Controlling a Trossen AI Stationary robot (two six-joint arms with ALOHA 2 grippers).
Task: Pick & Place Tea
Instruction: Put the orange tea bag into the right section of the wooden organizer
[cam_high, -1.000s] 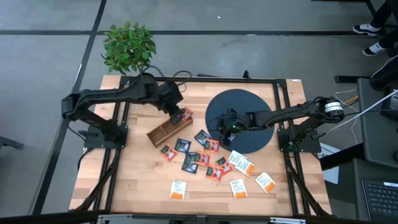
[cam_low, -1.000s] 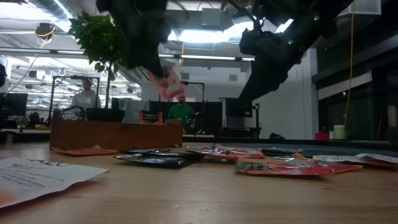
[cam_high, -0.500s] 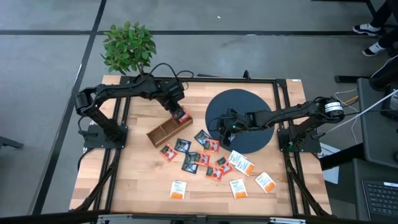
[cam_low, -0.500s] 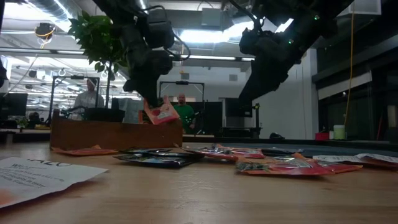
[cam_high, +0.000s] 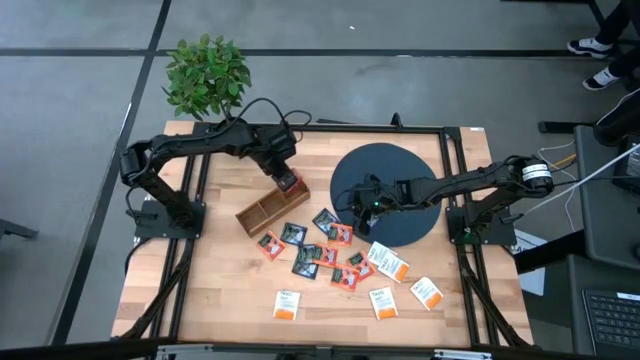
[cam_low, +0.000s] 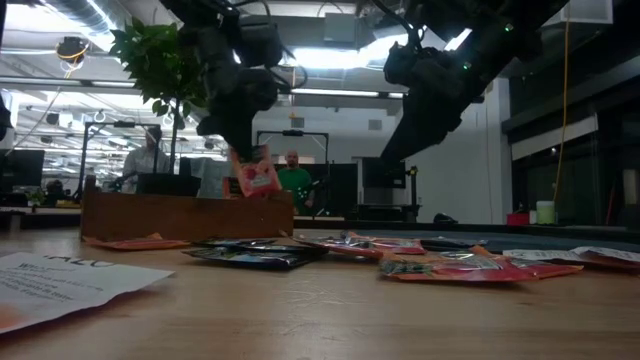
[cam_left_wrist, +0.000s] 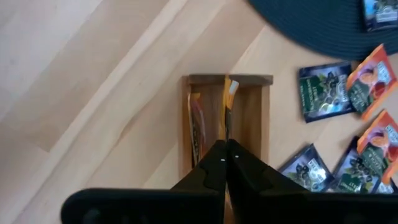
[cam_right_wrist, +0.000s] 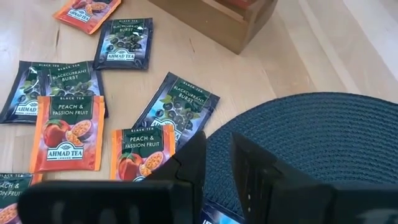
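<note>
My left gripper (cam_high: 289, 183) is shut on a red-orange tea sachet (cam_low: 255, 178) over the far right end of the brown wooden box (cam_high: 270, 210). In that end compartment another red-orange sachet (cam_left_wrist: 196, 124) stands on edge against the wall. Several dark blue, red-orange and white sachets (cam_high: 320, 258) lie flat on the table near the box. My right gripper (cam_right_wrist: 217, 158) hovers over the left edge of the dark round disc (cam_high: 395, 185), fingers slightly apart, nothing visible between them. My left gripper pinches the sachet by its upper edge (cam_left_wrist: 226, 134) between its two fingertips. The fingers come steeply from above. The sachet hangs below them, seen edge-on in the wrist view, its lower end (cam_low: 262, 192) about level with the box's rim.
A potted plant (cam_high: 205, 75) stands at the far left corner. White sachets with orange bands (cam_high: 383, 300) lie toward the near edge. A dark blue sachet (cam_left_wrist: 379, 12) lies on the disc. People stand in the room behind the table (cam_low: 292, 180).
My left gripper has come down toward the box's far right end with the red-orange sachet, which now hangs lower and more upright, just above the box rim. The grip stays shut.
</note>
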